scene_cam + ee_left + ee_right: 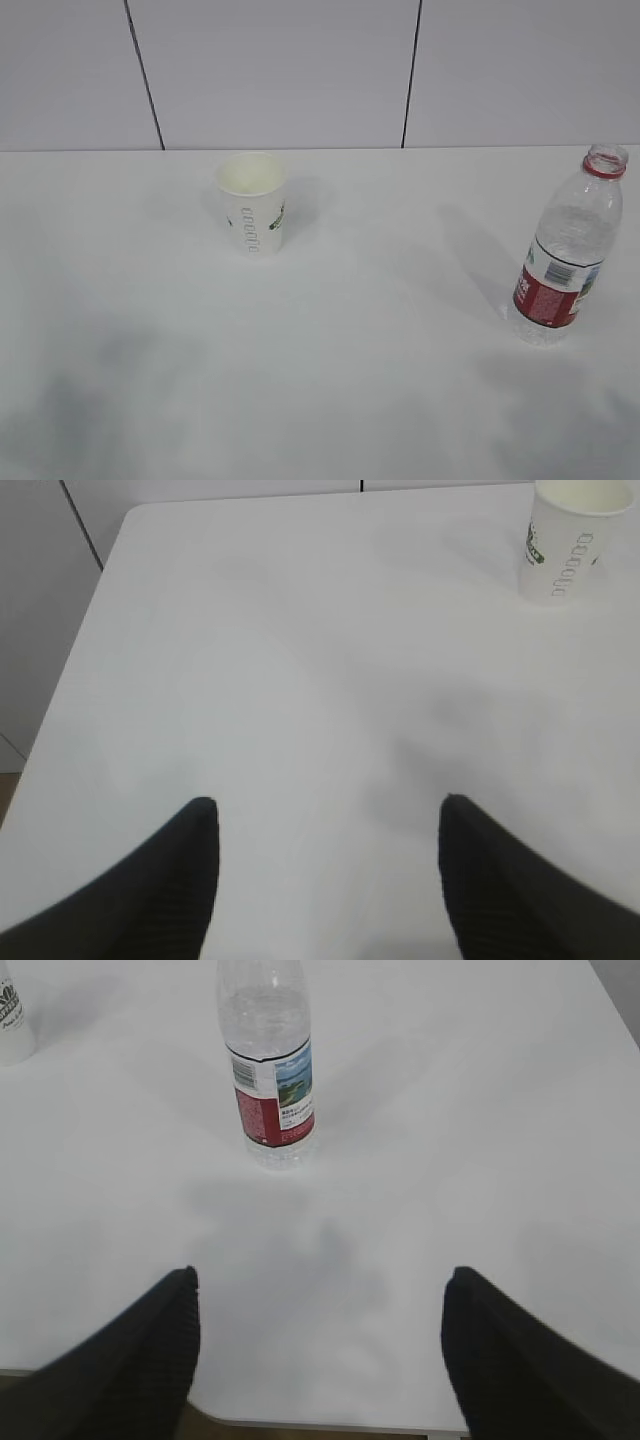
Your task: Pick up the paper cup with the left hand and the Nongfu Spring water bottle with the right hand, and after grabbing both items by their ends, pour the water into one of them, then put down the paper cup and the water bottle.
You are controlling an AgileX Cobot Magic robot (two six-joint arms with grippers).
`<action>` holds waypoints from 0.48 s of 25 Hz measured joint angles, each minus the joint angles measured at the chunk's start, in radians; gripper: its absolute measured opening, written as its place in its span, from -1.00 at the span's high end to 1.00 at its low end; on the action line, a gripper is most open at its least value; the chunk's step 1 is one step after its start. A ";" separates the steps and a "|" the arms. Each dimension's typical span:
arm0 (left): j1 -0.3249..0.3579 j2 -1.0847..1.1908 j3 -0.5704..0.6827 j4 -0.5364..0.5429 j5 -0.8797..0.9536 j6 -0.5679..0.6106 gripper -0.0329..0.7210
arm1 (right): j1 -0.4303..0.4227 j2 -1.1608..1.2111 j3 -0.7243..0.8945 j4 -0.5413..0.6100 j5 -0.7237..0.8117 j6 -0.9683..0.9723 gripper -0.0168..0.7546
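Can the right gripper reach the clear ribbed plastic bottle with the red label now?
Probably yes: the right gripper is open, and only bare white table lies between it and the upright bottle.

Bottle (270,1070) top cut off in right wrist view — paper cup (12,1025) mostly cropped; print unreadable.

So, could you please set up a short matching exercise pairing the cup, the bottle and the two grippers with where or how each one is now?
1. paper cup
2. water bottle
3. left gripper
4. right gripper

A. open, facing the bottle
B. upright, capless, table's right side
C. open, cup far ahead to its right
D. upright, near the table's back edge

Pairs: 1-D, 2-B, 3-C, 4-A
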 joint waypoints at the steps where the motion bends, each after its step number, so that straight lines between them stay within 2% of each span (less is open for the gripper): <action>1: 0.000 0.000 0.000 0.000 0.000 0.000 -0.43 | 0.000 0.000 0.000 0.000 0.000 0.000 -0.51; 12: 0.000 0.000 0.000 0.000 0.000 0.000 -0.43 | 0.000 0.000 0.000 0.000 0.000 0.000 -0.51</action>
